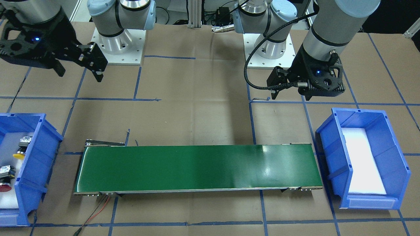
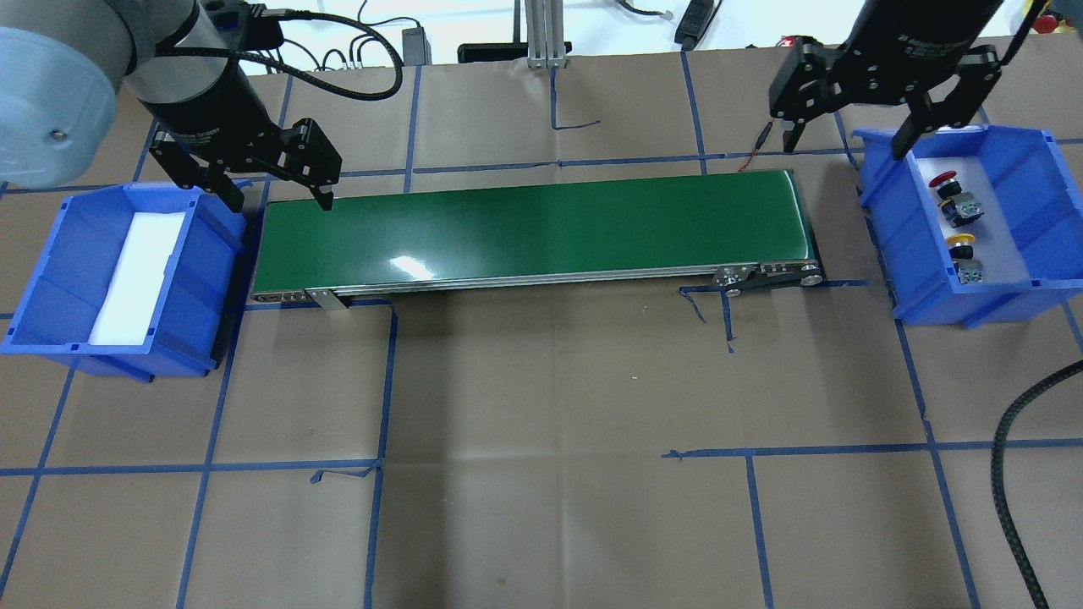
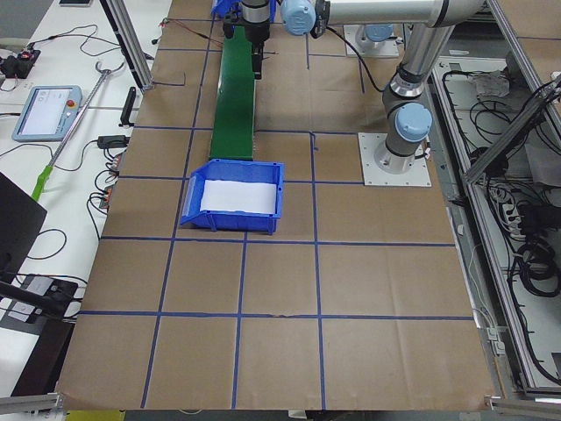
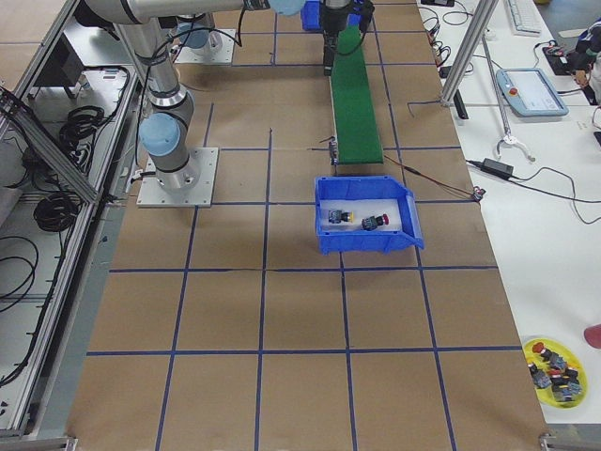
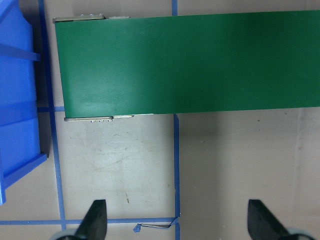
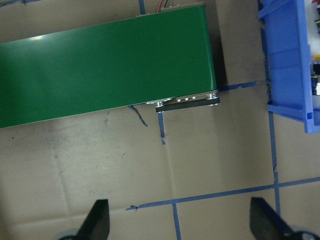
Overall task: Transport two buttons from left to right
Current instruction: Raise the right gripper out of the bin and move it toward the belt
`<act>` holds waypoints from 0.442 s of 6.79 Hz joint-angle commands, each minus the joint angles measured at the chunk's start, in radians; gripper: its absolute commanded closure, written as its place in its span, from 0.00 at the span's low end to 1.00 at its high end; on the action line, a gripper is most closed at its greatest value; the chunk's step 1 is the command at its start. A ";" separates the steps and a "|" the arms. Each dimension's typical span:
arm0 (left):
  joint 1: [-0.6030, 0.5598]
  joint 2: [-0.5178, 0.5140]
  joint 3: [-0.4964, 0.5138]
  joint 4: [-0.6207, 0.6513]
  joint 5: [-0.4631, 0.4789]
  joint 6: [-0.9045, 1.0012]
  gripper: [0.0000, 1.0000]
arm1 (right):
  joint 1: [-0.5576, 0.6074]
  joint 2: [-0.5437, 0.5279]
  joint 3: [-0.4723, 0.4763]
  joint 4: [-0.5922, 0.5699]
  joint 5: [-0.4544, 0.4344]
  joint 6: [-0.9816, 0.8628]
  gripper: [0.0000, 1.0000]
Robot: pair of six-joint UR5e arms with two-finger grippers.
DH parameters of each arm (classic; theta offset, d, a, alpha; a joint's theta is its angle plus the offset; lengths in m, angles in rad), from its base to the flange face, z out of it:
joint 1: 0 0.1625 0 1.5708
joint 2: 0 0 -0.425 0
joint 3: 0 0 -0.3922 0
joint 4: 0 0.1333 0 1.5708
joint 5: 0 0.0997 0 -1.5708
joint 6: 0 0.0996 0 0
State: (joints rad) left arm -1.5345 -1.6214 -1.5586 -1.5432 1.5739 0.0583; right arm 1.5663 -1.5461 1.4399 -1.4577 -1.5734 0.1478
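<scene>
Both buttons lie on white foam in the blue bin (image 2: 1015,152) off the conveyor's end on my right side. The red-capped button (image 2: 946,180) is the farther one and the yellow-capped button (image 2: 961,246) the nearer. The front-facing view shows them as the yellow button (image 1: 19,154) and the red button (image 1: 5,187). My right gripper (image 2: 843,148) hangs open above the table on my side of the belt, holding nothing. My left gripper (image 2: 279,201) is open and empty over the table on my side of the belt, beside a second blue bin (image 2: 51,254).
A green conveyor belt (image 2: 533,228) runs across the table between the two bins. The left-side bin holds only a white foam pad (image 2: 135,275). Blue tape lines grid the brown paper table. A black cable (image 2: 1015,474) hangs at the near right.
</scene>
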 commanded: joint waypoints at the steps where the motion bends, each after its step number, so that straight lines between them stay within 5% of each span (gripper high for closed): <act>1: 0.000 0.000 0.000 0.000 0.000 0.000 0.00 | 0.044 -0.017 0.092 -0.012 0.004 0.050 0.00; 3: 0.004 0.002 0.000 0.000 0.003 0.000 0.00 | 0.046 -0.083 0.158 -0.094 0.007 0.064 0.00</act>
State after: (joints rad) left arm -1.5329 -1.6211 -1.5585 -1.5432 1.5746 0.0583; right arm 1.6105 -1.6031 1.5649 -1.4940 -1.5675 0.2025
